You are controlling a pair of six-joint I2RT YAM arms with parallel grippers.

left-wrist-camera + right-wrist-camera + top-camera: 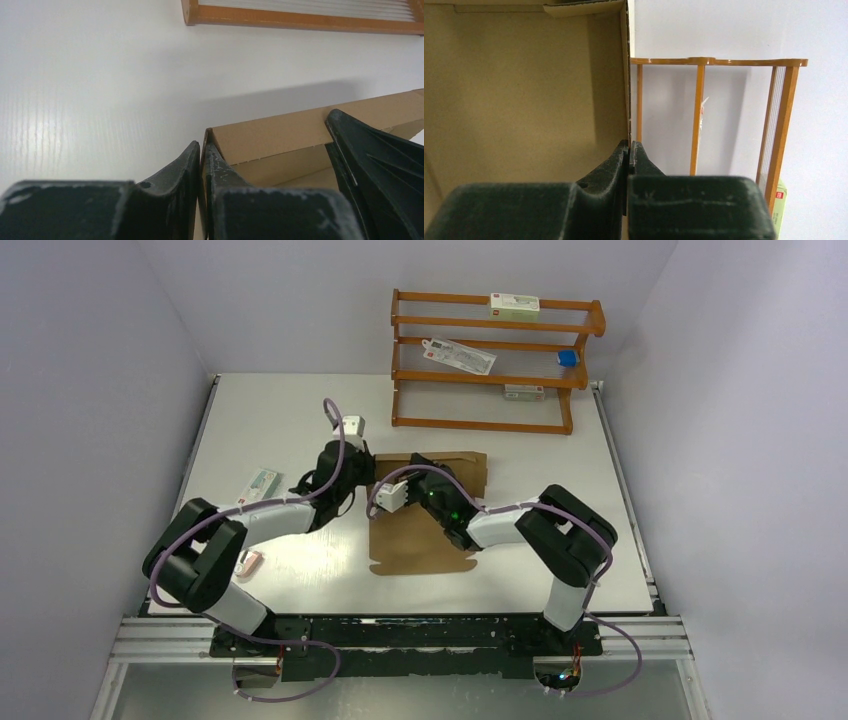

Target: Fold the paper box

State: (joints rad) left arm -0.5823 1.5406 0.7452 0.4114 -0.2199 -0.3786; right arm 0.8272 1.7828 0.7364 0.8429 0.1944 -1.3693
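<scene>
Showing the overhead view with the arm bases at 6 o'clock, the paper box point(430, 540) lies at the middle of the white table point(290, 420). It is a brown cardboard sheet, partly raised: the near panel lies flat and the walls at its 12 o'clock end stand up. The left arm point(260, 520) enters from 7 o'clock and reaches the box's 10 o'clock corner. The right arm point(500, 525) enters from 5 o'clock and bends over the box.

Left wrist view: the left gripper point(202, 160) has its two black fingers drawn together on the upright end of a cardboard wall, the thin edge pinched between them. The wall runs away toward 2 o'clock. A black moulded part point(375, 170) stands over it at 4 o'clock; which arm it belongs to cannot be told.

Right wrist view: the right gripper point(628, 152) is likewise clamped on a standing wall, whose edge runs down from 12 o'clock into the fingertips. The box's brown inner face fills the 9 o'clock half.

A wooden rack point(495, 360) stands at 1 o'clock on the table, apart from the box, holding small white cartons point(514, 306) and a blue item point(567, 357). A white carton point(262, 483) lies at 9 o'clock of the box. A tiny pink item point(250, 560) lies at 8 o'clock, near the left arm.
</scene>
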